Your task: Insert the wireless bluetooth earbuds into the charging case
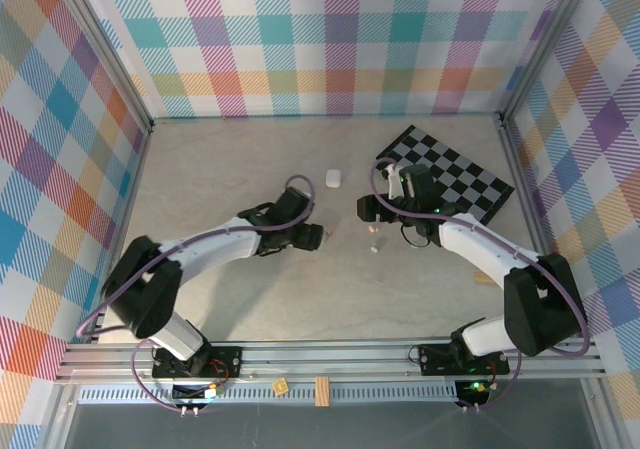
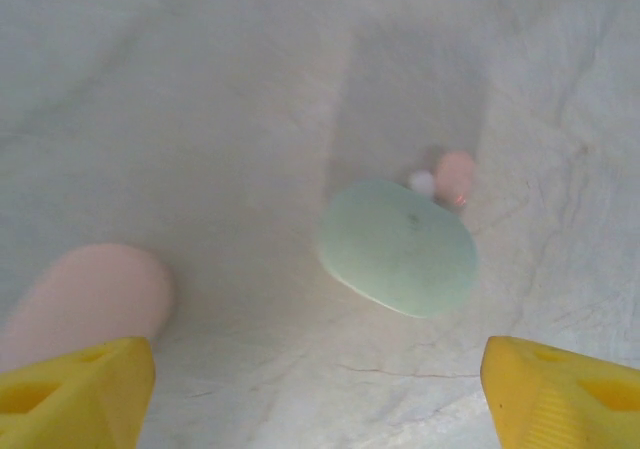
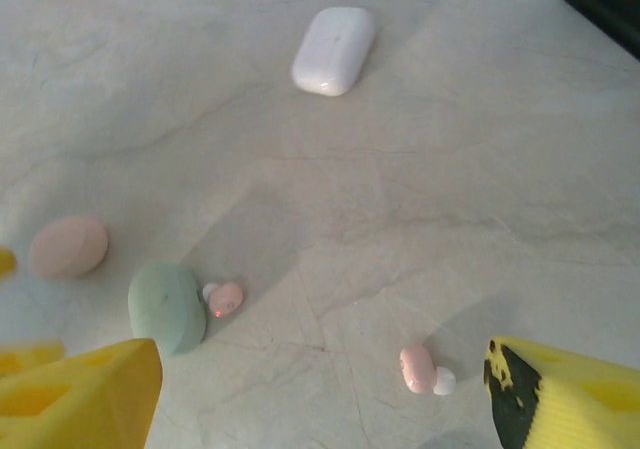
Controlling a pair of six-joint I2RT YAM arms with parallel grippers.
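Left gripper (image 1: 313, 235) and right gripper (image 1: 370, 209) face each other low over the table (image 1: 220, 169). White case (image 1: 333, 178) beyond the gap between them, tiny pale object (image 1: 374, 249) just beside the right jaws.

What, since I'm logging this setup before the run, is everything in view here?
white charging case: one, white, farthest back on the table
mint green charging case: one, mint green, ahead of the left end effector
pink charging case: one, pale pink, left of the mint one
pink earbuds: two, pink with white tips, one right beside the mint case, the other alone nearer the right end effector
checkerboard mat: one, black and grey, back right
table: one, pale stone-look
plaid walls: three, multicoloured, around the table
left end effector: one, yellow fingers, open
right end effector: one, yellow fingers, open
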